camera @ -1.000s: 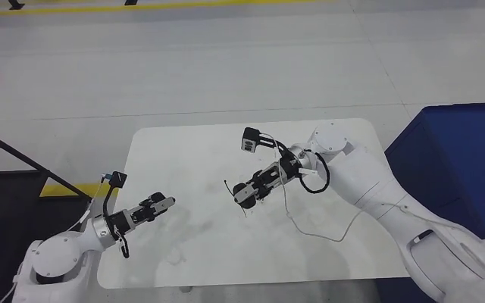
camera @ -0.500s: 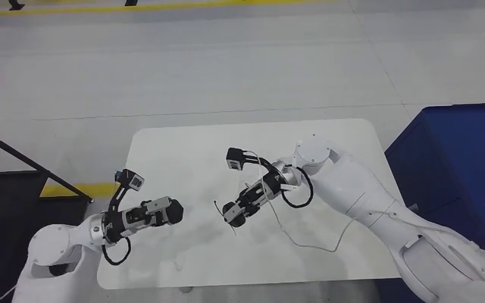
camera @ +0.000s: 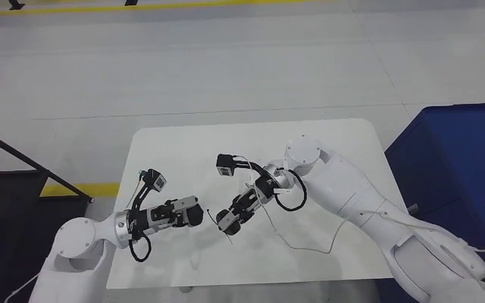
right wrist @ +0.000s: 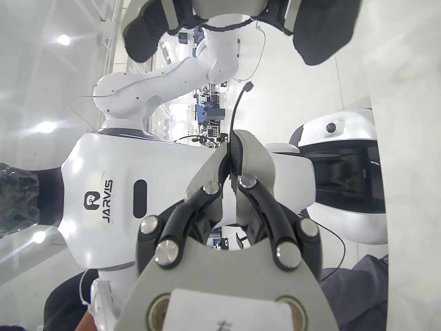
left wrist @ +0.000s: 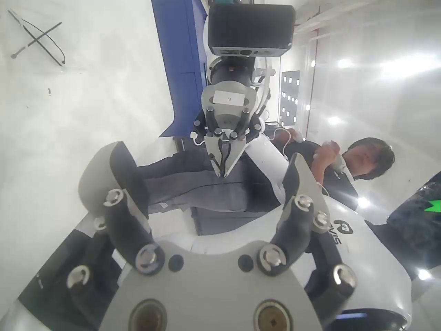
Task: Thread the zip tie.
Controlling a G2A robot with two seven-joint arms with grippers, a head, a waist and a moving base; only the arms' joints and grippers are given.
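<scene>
Two spare black ties (left wrist: 36, 41) lie crossed on the table (camera: 318, 136), well apart from both grippers. A thin white cable (camera: 318, 238) trails from the right arm and loops over the tabletop behind it. A blue cabinet (camera: 447, 151) stands just off the table's far right side, and a black railing (camera: 30, 167) slants past its left.

The right gripper (right wrist: 231, 149) has its fingers pressed together on the zip tie (right wrist: 236, 113). The black strip rises out of the pinch in a slight curve, and its square head is free in the air. The left gripper (left wrist: 206, 173) faces it nose to nose above the table's near middle, close but apart. Its fingers are spread wide with nothing between the dark pads (left wrist: 129, 180), and from its wrist the right gripper's closed tip sits right in the gap.

From above, the zip tie is only a hair-thin dark line at the right gripper's nose, and the pinch itself is covered by the gripper's body. How much strip hangs on the far side of the fingers cannot be made out. The spare ties are too fine to count for certain.

The table is white with rounded corners and faintly smudged. It stands on a pale grey floor (camera: 227, 60) with a yellow line (camera: 76, 7) along the far edge, in a bright hall.
</scene>
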